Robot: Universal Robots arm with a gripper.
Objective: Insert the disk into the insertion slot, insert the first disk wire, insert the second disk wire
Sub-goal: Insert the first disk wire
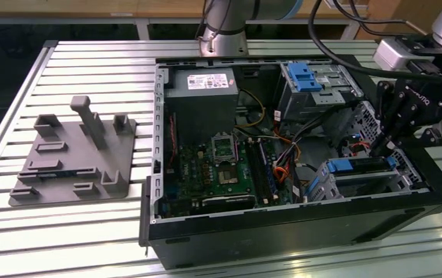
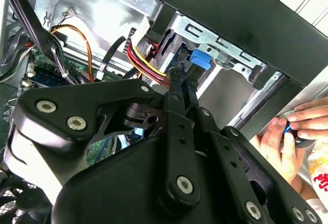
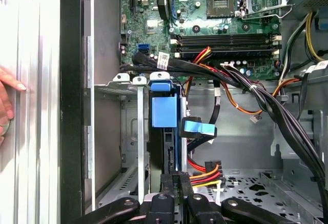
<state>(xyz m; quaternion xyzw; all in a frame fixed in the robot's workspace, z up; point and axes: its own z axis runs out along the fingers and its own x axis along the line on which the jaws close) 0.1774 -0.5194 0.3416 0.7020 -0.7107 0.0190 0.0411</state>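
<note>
So the disk (image 3: pixel 164 110) is already sitting edge-on in the insertion slot (image 3: pixel 117 86), and the gripper (image 3: pixel 174 179) hangs close by it, pinched narrow next to the red-and-yellow wires (image 3: pixel 205 174), probably lined up for cabling, though I can't tell if it's holding anything.

A slatted metal table (image 1: pixel 89 63) carries 1 open black computer case (image 1: pixel 298 229) toward the exterior view's right, 1 grey tray with upright posts (image 1: pixel 66 174) well apart on its left, and the arm's base (image 1: pixel 223 43) at the far edge.
</note>
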